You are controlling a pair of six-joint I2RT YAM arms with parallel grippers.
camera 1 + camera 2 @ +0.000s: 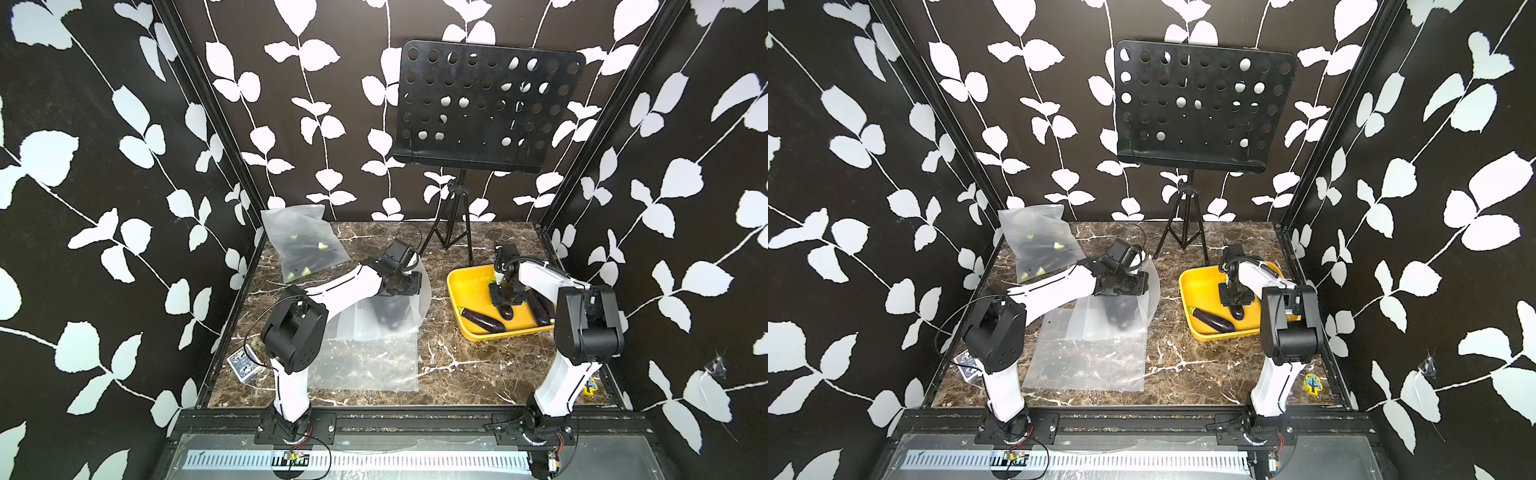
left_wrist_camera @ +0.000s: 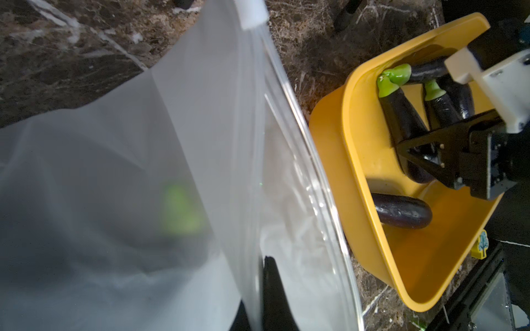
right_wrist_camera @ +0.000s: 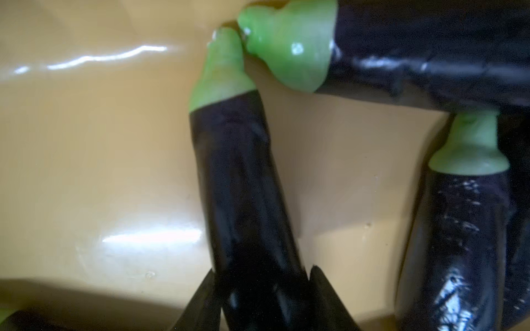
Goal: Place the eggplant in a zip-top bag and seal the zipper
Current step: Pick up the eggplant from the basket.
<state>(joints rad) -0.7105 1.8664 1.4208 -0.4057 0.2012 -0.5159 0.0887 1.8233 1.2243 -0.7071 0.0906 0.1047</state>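
A frosted zip-top bag stands lifted mid-table. My left gripper is shut on its upper lip, just beside the clear zipper. A dark eggplant with a green cap shows dimly through the film. In the yellow bin, my right gripper points down. Its jaws press both sides of a purple eggplant lying on the bin floor.
Other eggplants lie in the bin. A flat empty bag lies under the lifted one. A filled bag leans at the back left. A music stand stands behind, and a card deck lies front left.
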